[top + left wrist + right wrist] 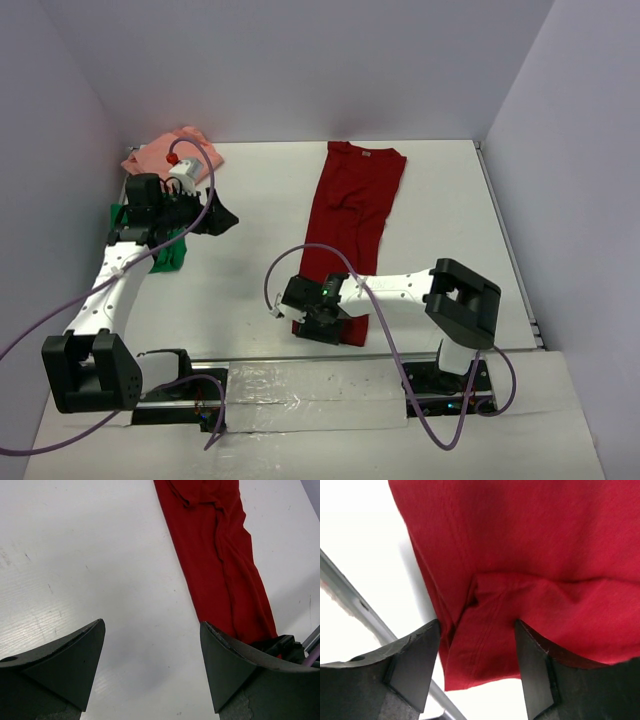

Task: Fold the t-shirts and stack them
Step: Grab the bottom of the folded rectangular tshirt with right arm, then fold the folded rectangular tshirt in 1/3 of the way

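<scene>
T-shirts, three: red (pixel 352 215), green (pixel 172 256), pink (pixel 160 155).

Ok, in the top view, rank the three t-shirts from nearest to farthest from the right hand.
1. Dark red t-shirt: centre; its near end lies right under the right hand.
2. Green t-shirt: left side, midway back.
3. Salmon pink t-shirt: far left corner.

dark red t-shirt (pixel 355 215): long narrow strip, lying flat mid-table, collar far, hem bunched near | green t-shirt (pixel 172 258): left side, partly hidden | salmon pink t-shirt (pixel 160 155): crumpled, far-left corner
</scene>
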You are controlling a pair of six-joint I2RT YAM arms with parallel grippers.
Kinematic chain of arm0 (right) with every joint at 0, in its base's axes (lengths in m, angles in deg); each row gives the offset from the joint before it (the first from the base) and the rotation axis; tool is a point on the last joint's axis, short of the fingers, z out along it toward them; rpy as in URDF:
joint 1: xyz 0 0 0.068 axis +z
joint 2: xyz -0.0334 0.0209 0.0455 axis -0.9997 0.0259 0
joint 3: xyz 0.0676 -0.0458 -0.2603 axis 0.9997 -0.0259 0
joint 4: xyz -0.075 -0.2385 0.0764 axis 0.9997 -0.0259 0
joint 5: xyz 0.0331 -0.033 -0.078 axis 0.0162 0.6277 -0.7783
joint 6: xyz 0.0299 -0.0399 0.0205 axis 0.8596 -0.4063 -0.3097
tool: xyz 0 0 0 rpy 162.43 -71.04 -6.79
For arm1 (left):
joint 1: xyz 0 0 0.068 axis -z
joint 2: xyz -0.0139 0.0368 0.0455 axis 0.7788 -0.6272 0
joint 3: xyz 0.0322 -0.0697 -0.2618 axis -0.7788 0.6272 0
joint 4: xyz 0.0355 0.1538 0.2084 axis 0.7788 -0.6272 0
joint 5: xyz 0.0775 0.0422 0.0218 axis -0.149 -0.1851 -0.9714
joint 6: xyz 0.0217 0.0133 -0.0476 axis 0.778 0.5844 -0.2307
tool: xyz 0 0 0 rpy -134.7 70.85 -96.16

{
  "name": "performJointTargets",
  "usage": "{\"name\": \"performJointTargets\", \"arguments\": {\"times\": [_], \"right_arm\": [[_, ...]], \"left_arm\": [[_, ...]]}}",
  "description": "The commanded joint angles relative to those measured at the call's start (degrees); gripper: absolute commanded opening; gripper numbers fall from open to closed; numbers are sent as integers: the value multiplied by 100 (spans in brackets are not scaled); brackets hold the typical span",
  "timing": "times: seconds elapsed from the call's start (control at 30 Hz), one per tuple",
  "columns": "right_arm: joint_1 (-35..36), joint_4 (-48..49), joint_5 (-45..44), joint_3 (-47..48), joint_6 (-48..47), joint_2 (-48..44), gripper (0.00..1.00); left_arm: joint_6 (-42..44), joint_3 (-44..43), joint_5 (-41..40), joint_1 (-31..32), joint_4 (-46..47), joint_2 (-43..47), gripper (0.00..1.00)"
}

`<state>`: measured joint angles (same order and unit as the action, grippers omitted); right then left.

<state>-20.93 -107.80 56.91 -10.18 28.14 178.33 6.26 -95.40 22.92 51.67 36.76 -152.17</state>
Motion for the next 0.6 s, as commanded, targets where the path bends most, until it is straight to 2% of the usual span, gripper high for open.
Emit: {"name": "performJointTargets", "arguments": {"times": [0.0, 0.03, 0.07, 0.13, 0.17, 0.57], "right_arm": [[-18, -608, 10, -144, 124, 279, 66], [-18, -608, 62, -144, 150, 262, 63], [-27, -616, 80, -144, 176, 262, 39], [-27, -599, 116, -144, 185, 270, 5], [-27, -590, 142, -153, 194, 279, 0], [-27, -194, -86, -214, 107, -89, 0]], "left_arm": [[-14, -96, 190, -43, 180, 217, 86], [-14, -96, 207, -43, 171, 234, 86], [-14, -96, 225, -130, 163, 261, 86], [-14, -96, 225, -192, 162, 287, 86], [-14, -87, 242, -192, 162, 287, 86], [21, -26, 313, -218, 163, 279, 85]]}}
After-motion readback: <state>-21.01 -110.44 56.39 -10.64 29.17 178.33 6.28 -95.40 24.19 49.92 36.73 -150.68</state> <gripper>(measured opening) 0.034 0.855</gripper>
